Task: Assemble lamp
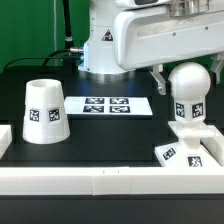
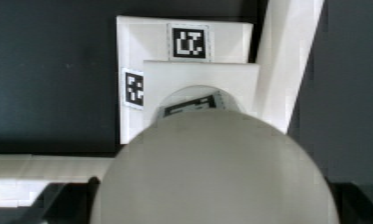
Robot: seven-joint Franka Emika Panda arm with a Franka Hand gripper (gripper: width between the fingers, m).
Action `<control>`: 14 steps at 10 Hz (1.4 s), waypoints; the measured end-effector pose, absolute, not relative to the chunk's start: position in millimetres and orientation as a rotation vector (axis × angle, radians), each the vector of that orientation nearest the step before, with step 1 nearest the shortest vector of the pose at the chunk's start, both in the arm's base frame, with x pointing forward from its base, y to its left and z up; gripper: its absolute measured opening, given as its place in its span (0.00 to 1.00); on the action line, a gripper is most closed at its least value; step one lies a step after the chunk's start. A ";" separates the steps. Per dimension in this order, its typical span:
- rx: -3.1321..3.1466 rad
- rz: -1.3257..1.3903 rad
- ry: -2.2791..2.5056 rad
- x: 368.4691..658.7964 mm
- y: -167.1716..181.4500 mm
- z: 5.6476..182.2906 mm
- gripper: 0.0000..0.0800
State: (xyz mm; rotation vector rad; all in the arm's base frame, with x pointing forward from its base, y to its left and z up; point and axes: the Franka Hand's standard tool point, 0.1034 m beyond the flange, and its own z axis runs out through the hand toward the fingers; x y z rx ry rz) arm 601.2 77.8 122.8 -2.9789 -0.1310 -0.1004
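The white round-topped bulb (image 1: pixel 187 95) stands upright on the low square base (image 1: pixel 172 153) at the exterior view's right. My gripper (image 1: pixel 186 82) hangs over the bulb's round top with one finger on each side, and it is closed on the bulb. In the wrist view the bulb (image 2: pixel 209 165) fills the near part, with the tagged base (image 2: pixel 186 65) beyond it and my gripper (image 2: pixel 209 196) astride the bulb. The conical shade (image 1: pixel 45 110) stands mouth down at the exterior view's left, apart from the rest.
The marker board (image 1: pixel 108 104) lies flat on the black table between the shade and the base. A white rail (image 1: pixel 100 180) runs along the front edge. The robot's white pedestal (image 1: pixel 105 45) stands at the back.
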 end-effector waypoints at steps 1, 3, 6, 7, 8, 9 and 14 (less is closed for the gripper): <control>-2.979 -0.089 0.007 601.1 77.8 122.6 0.72; -2.956 -0.067 0.319 601.5 80.9 122.9 0.72; -2.851 -0.029 0.794 601.4 84.1 122.8 0.72; -2.826 -0.021 0.878 601.4 84.2 122.8 0.72; -2.770 -0.005 1.034 601.3 84.3 122.7 0.72; -2.725 0.007 1.147 601.3 84.4 122.7 0.72; -2.633 0.030 1.343 601.3 84.8 122.3 0.80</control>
